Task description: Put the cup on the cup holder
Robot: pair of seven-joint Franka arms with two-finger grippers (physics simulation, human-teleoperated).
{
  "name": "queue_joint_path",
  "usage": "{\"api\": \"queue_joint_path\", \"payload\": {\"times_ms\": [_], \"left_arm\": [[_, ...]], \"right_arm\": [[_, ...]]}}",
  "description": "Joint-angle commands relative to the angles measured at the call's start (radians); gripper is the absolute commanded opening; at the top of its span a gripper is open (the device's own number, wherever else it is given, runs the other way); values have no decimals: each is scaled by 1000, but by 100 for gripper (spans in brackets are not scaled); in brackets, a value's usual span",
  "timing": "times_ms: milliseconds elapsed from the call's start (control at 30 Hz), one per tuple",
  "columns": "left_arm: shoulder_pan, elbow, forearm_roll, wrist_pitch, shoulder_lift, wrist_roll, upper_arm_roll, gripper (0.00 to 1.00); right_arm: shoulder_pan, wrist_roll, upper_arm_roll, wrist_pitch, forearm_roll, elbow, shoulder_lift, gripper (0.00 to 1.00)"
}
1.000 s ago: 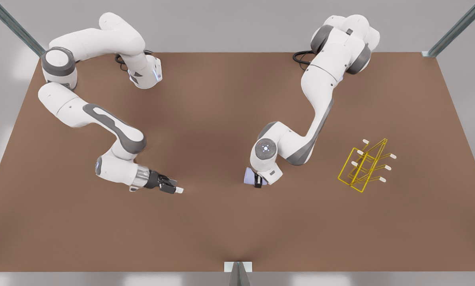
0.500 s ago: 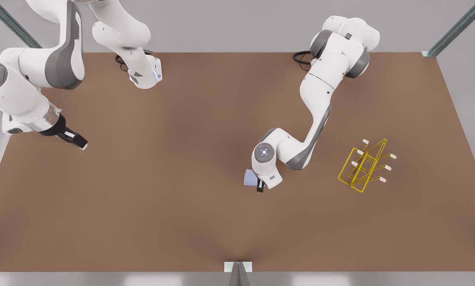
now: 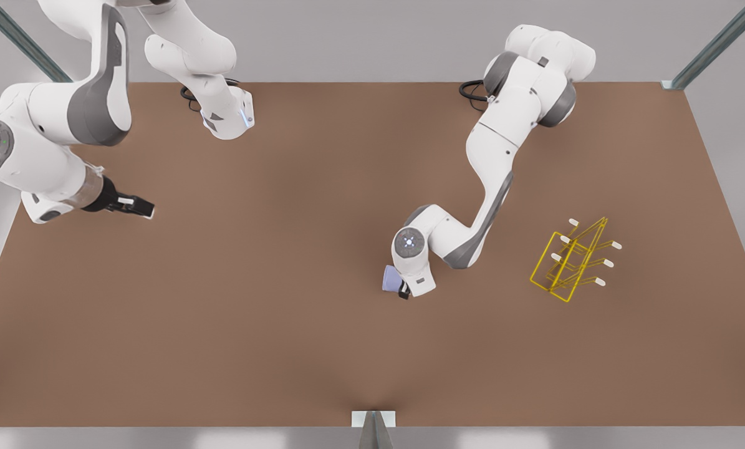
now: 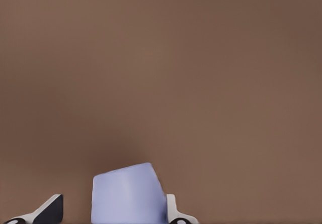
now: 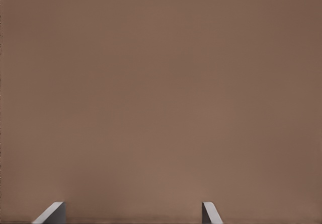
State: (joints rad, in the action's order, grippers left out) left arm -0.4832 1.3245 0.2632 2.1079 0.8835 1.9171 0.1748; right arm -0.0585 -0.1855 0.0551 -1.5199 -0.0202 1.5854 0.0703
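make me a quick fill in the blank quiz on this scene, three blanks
1. The small pale lavender-blue tapered cup sits between the fingers of the ___ pincer.
2. The yellow thin-wire cup holder stands on the front view's ___ side of the cup.
3. The right pincer waits, fingers apart, over the bare ___ table.

Missing: left; right; brown.

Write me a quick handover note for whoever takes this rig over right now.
Left tool: at mid-table in the front view, open around the cup; one finger is against the cup, the other stands apart.
Right tool: open, holding nothing, parked near the table's edge at the front view's left; that arm waits.
Cup holder: on the table at the front view's right, well apart from the cup, its pegs bare.
Done: left tool positioned at the cup.
Left: close on the cup, lift it, carry it to the cup holder, set it on a peg.
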Motion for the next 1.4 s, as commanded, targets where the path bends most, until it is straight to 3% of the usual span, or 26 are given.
{"api": "queue_joint_path", "payload": {"times_ms": [0, 1033, 1133, 1267, 1367], "left_arm": [[2, -1, -2, 3, 2, -141, 0, 100], [-6, 1, -12, 6, 23, 17, 2, 100], [-5, 4, -4, 6, 0, 11, 3, 100], [-3, 4, -9, 12, -14, 11, 6, 100], [80, 4, -16, 20, -14, 10, 115, 100]], "right_arm": [[-1, 179, 0, 23, -26, -4, -3, 100], [-3, 185, -3, 52, -40, -18, -3, 100], [-3, 185, -3, 40, -38, -85, 33, 100], [12, 184, 0, -210, -38, -137, 69, 100], [17, 185, 2, -298, -26, -139, 95, 100]]}}
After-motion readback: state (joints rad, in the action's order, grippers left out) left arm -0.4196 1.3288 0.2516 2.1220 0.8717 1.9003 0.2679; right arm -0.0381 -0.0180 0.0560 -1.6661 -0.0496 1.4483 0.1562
